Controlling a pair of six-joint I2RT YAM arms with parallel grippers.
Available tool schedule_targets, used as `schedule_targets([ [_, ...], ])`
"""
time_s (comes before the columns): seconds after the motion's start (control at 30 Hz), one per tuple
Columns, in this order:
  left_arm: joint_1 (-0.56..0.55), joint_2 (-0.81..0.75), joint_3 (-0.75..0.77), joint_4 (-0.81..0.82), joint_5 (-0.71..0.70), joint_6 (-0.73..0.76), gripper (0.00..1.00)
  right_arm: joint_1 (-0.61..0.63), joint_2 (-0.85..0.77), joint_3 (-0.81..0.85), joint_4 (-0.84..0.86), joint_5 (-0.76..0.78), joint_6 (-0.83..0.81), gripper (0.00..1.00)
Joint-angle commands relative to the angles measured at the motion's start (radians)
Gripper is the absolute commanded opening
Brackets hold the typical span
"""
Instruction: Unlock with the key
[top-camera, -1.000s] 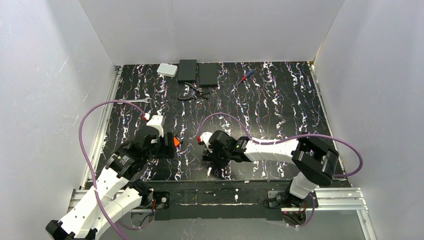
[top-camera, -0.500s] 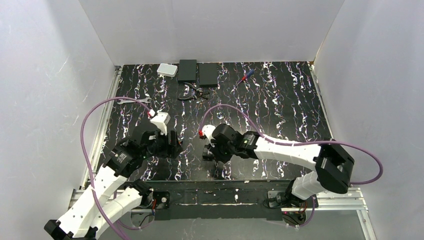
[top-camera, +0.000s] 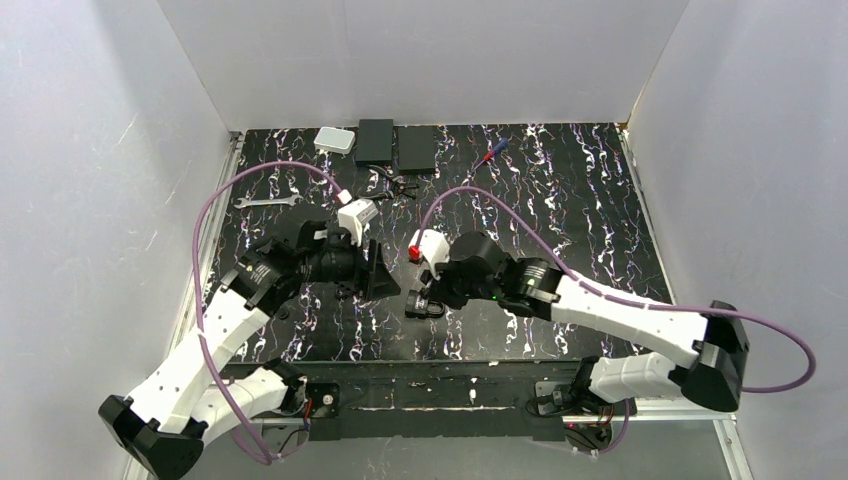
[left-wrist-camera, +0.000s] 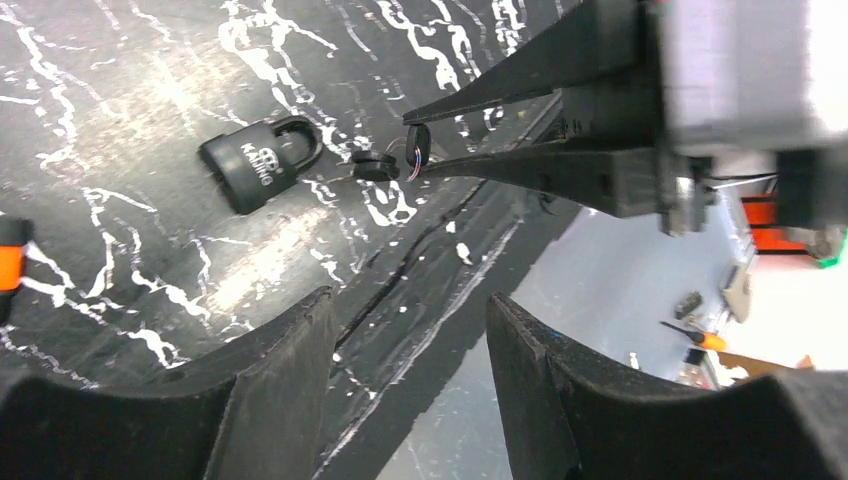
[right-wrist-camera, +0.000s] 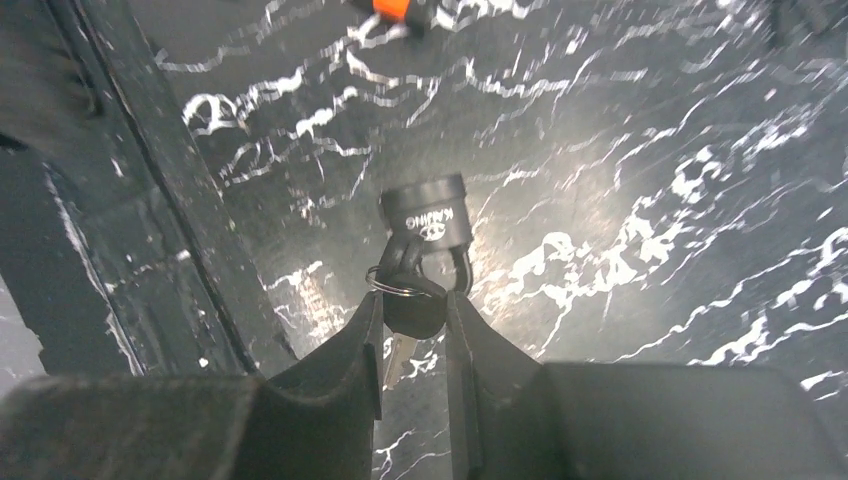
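Observation:
The black padlock (right-wrist-camera: 425, 215) lies flat on the marbled table, also seen in the top view (top-camera: 424, 308) and the left wrist view (left-wrist-camera: 258, 167). My right gripper (right-wrist-camera: 413, 300) is shut on a black-headed key (right-wrist-camera: 413, 308) with a silvery blade; a ring joins it to a second black key by the shackle. A small orange-red and black object lies beyond the padlock, cut off by the frame; it also shows in the left wrist view (left-wrist-camera: 9, 265). My left gripper (left-wrist-camera: 410, 300) is open and empty, hovering left of the padlock (top-camera: 383, 277).
At the back stand a white box (top-camera: 334, 140) and two black boxes (top-camera: 374, 142). Pliers (top-camera: 386, 190), a wrench (top-camera: 268, 201) and a red-and-blue screwdriver (top-camera: 490, 152) lie nearby. The table's front edge and rail (left-wrist-camera: 440, 250) run just below the padlock.
Both arms have moved up and to the right. My left gripper has swung towards the padlock. The orange-red spot seen at its tip a second ago no longer shows from above.

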Motion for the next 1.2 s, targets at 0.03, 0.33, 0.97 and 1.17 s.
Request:
schedule_targets([
  [0.03,0.001,0.047,0.091,0.046,0.118,-0.099,0.55,0.01,-0.11,0.044,0.13,-0.013,-0.091,0.01],
  [0.33,0.008,0.163,0.263,0.012,0.107,-0.259,0.49,0.011,-0.119,0.134,0.136,-0.052,-0.138,0.01],
  [0.97,0.008,0.265,0.287,-0.02,0.15,-0.261,0.32,0.026,-0.092,0.199,0.12,-0.084,-0.19,0.01],
  [1.17,0.008,0.274,0.282,-0.039,0.156,-0.252,0.31,0.028,-0.083,0.209,0.131,-0.073,-0.192,0.01],
])
